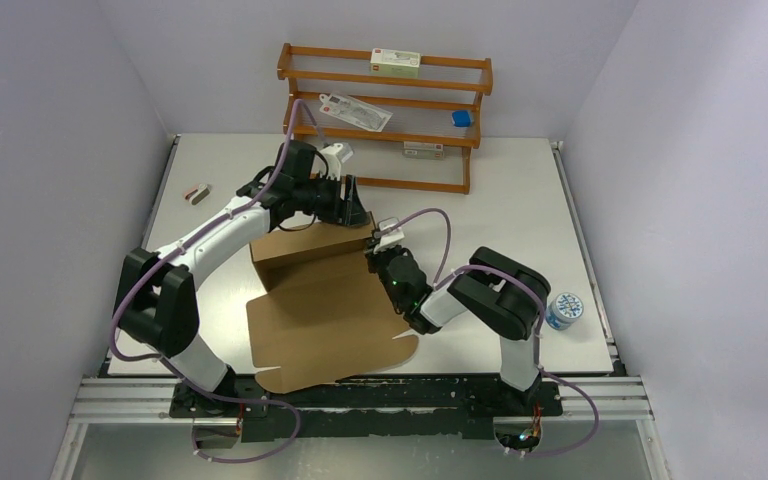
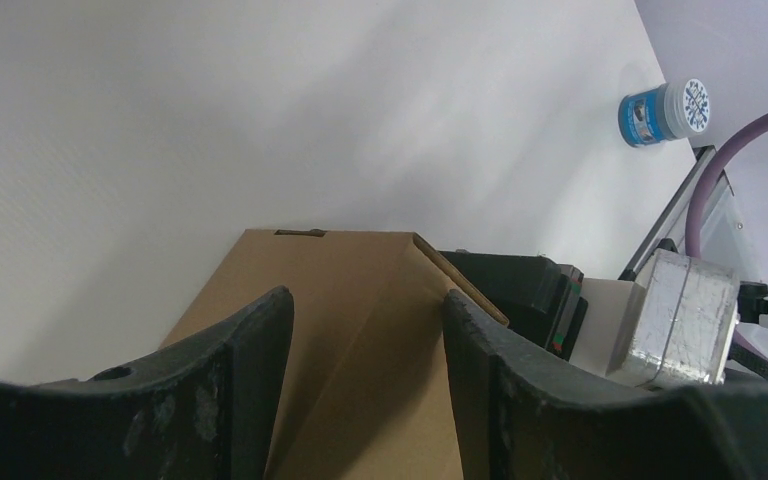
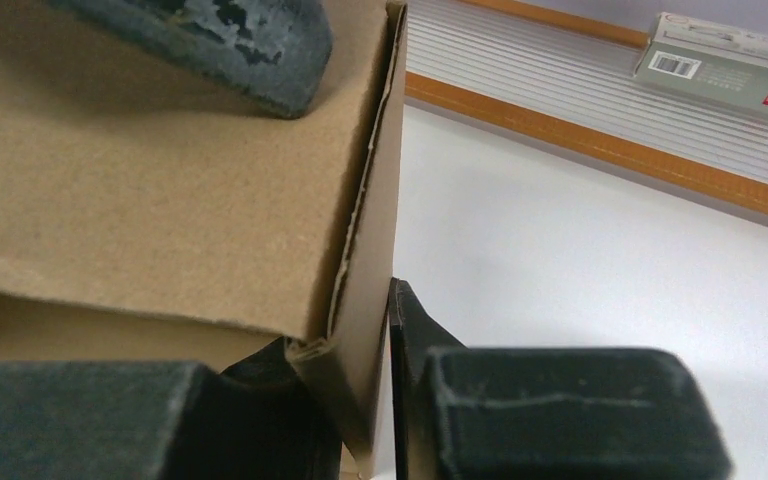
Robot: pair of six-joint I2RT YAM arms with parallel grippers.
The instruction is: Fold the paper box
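Observation:
The paper box [image 1: 325,310] is brown corrugated cardboard in the middle of the table, with its far part raised into a wall and a wide flat panel lying toward me. My left gripper [image 1: 351,207] is open above the raised far wall. In the left wrist view [image 2: 365,310] its fingers [image 2: 250,340] spread over the cardboard [image 2: 350,300]. My right gripper [image 1: 381,256] is at the box's right end. In the right wrist view [image 3: 345,335] it is slightly open around the upright side flap [image 3: 370,250]. A left finger [image 3: 220,30] rests on the box top.
An orange-brown wooden rack [image 1: 385,115] stands at the back with small white cartons [image 1: 396,62] and a blue item [image 1: 462,118]. A blue-and-white jar [image 1: 565,310] sits at the right edge, also in the left wrist view [image 2: 665,112]. A small object [image 1: 197,193] lies far left.

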